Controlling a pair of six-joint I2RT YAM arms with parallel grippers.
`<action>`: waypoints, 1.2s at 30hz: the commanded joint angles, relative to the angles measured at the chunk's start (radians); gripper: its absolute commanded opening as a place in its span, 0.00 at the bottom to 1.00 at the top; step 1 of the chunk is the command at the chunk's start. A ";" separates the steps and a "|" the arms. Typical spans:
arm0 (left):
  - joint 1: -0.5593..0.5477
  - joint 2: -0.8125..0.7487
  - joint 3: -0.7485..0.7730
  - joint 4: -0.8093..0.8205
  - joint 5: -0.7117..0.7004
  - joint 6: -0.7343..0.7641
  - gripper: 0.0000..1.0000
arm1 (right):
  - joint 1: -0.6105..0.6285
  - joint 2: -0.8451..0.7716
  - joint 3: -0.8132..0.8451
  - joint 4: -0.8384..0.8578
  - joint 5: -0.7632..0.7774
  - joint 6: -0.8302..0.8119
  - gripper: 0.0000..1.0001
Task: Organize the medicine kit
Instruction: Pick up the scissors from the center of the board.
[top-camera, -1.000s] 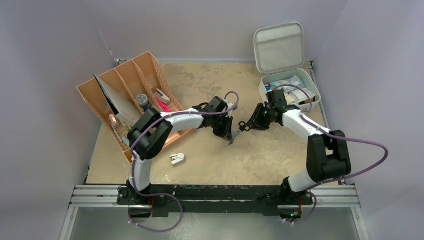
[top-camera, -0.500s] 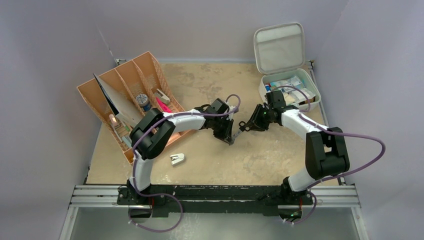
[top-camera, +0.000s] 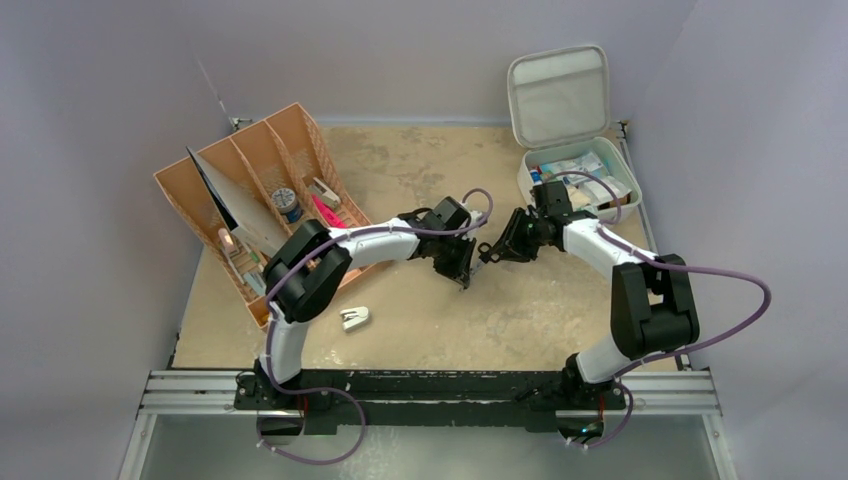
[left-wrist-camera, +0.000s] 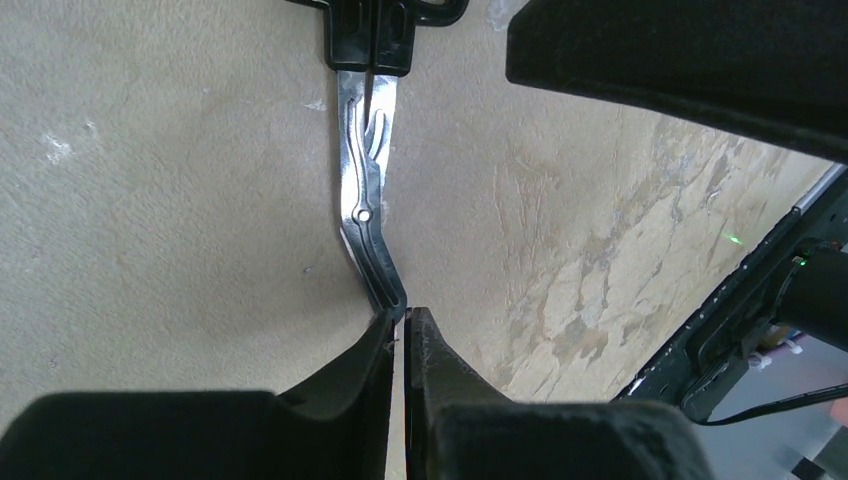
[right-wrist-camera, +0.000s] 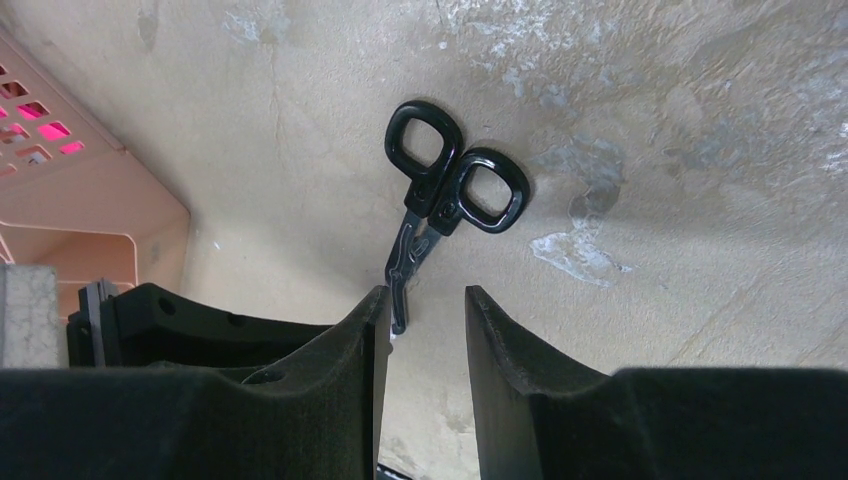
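Far right, medicine kit lengthwise away, lid raised, left hand at scissors' tip, right hand parted

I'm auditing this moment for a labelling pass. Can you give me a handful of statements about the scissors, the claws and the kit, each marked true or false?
1. The left claw is at the blade tips of the scissors. True.
2. The right claw is clamped on the scissors' handles. False: its jaws stand open and the black handles lie free beyond them.
3. The medicine kit is zipped shut. False: its lid stands open, with supplies showing in the base.
4. The tan-orange organizer tray sits on the left side of the table. True.
5. The scissors lie inside the medicine kit. False: they are over the middle of the table, between the two claws.
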 joint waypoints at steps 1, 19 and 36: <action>-0.022 -0.020 0.040 -0.028 -0.055 0.032 0.06 | -0.010 0.000 -0.015 0.012 -0.017 0.003 0.36; -0.038 0.037 0.012 -0.040 -0.097 0.030 0.02 | -0.039 0.030 -0.005 0.033 -0.026 0.013 0.45; -0.044 0.042 -0.002 -0.034 -0.099 0.027 0.01 | -0.064 0.133 0.011 0.236 -0.076 0.124 0.38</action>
